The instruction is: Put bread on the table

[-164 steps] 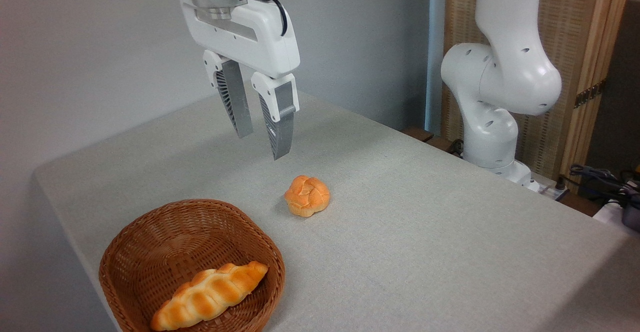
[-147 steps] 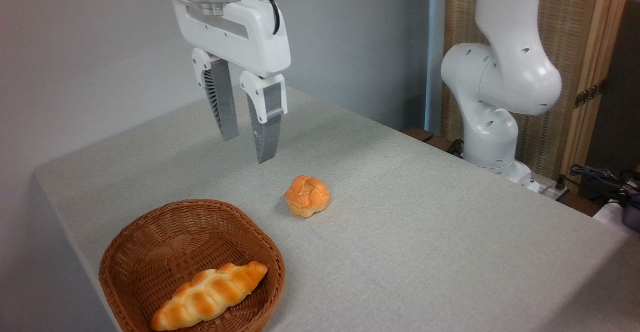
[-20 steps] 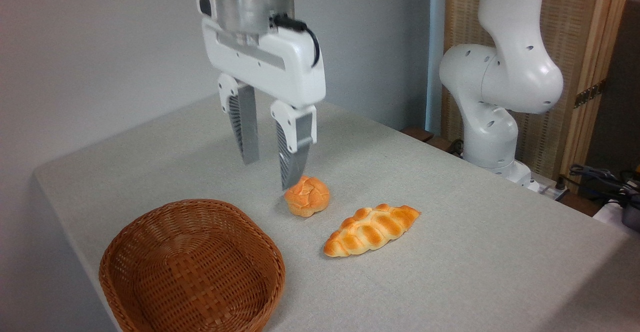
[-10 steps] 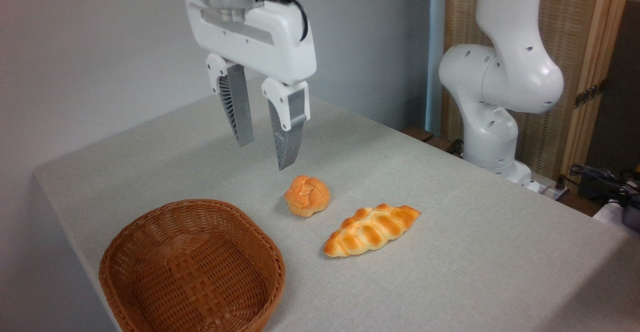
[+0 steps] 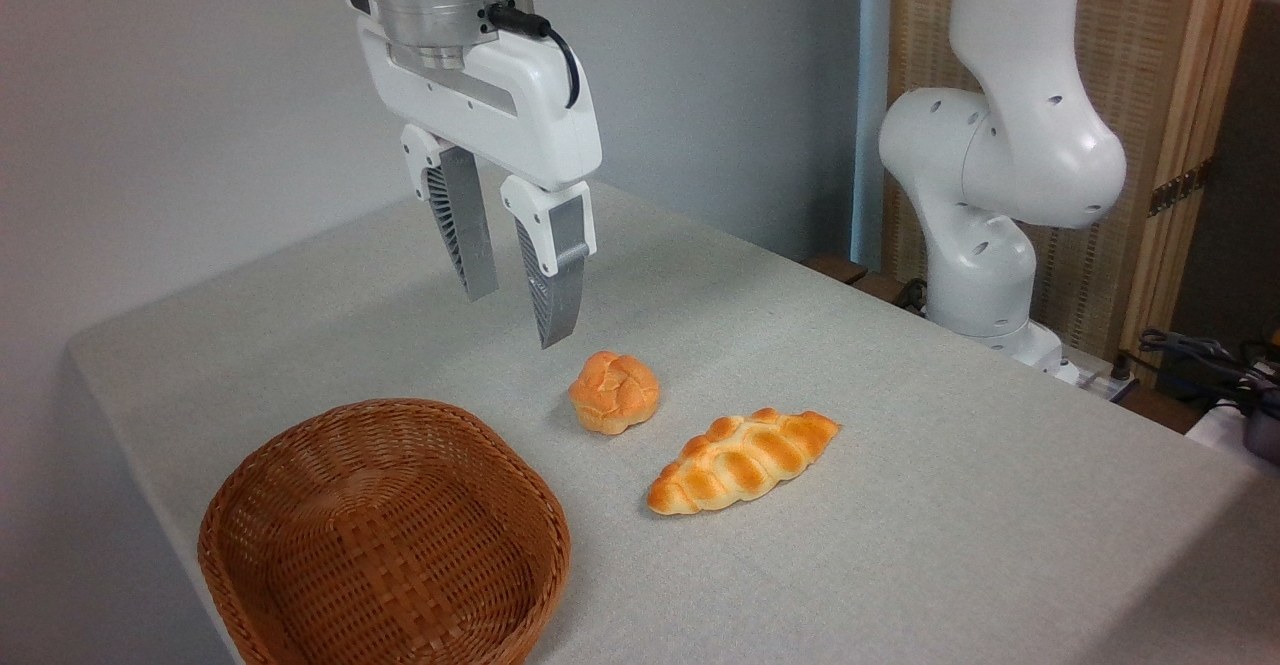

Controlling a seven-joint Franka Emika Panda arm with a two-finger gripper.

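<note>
Wicker basket [image 5: 384,535]: near left, holds nothing.
Braided loaf [image 5: 743,459]: lying on the tabletop [image 5: 900,505], right of the basket.
Round bun [image 5: 614,392]: just beyond the loaf, apart.
Gripper [image 5: 515,310]: above the bun, fingers [image 5: 556,275] apart, gripping nothing.

Braided golden bread [image 5: 743,461], lying flat on speckled grey table [image 5: 900,505]

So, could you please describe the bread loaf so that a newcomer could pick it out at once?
Start at the wicker basket on the grey table, then look right. The bread lies flat on the cloth, right of the round bun. It is long, braided and pointed; the bun is small and knotted.
</note>
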